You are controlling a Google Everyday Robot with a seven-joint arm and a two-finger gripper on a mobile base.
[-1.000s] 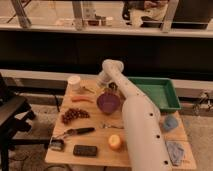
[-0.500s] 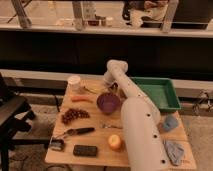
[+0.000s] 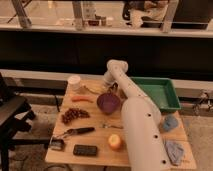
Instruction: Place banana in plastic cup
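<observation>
The banana (image 3: 93,89), small, curved and yellow, lies on the wooden table (image 3: 100,157) near its far edge, right of the white cup. The plastic cup (image 3: 170,123), short and blue-grey, stands at the table's right edge. My white arm rises from the lower right, bends at the far edge and points down. My gripper (image 3: 110,88) hangs low at the banana's right end, its fingers closed on it, mostly hidden by the arm.
A white cylindrical cup (image 3: 74,81) stands at the far left. An orange carrot (image 3: 81,99), dark grapes (image 3: 74,115), a black-handled tool (image 3: 79,131), a black block (image 3: 85,149) and an orange fruit (image 3: 115,142) lie on the table. A green tray (image 3: 161,93) sits far right, a blue cloth (image 3: 175,151) near right.
The arm's upper bend has shifted slightly to the right. The banana and the other objects have not moved.
</observation>
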